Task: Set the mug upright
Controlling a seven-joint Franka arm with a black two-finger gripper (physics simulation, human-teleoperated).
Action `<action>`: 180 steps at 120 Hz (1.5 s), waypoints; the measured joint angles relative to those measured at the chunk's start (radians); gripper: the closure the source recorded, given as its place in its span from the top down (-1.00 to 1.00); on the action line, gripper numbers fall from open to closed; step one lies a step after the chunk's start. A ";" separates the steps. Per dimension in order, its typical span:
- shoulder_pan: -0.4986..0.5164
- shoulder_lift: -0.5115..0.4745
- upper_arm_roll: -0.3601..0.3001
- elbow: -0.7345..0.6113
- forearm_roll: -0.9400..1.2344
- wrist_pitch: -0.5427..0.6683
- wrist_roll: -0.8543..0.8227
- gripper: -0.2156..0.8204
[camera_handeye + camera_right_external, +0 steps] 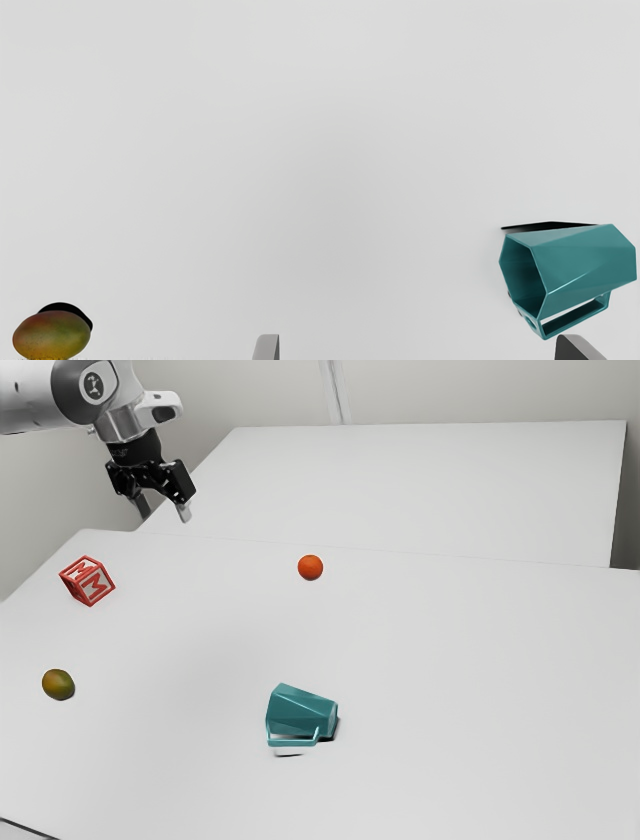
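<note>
Well, the teal mug [585,265] lies sideways, its shaded inside showing; the end effector [163,510] hangs released.

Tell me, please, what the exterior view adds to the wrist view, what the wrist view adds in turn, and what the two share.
Exterior view adds: the arm, the red-and-white letter block and the small orange ball.
Wrist view adds: a look into the open mouth of the teal mug.
Both share: that mug, lying on its side with its handle; the mango-like fruit; and fingers of the open gripper.
</note>
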 joint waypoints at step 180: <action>0.004 -0.285 -0.018 -0.969 -0.774 0.488 0.230 0.58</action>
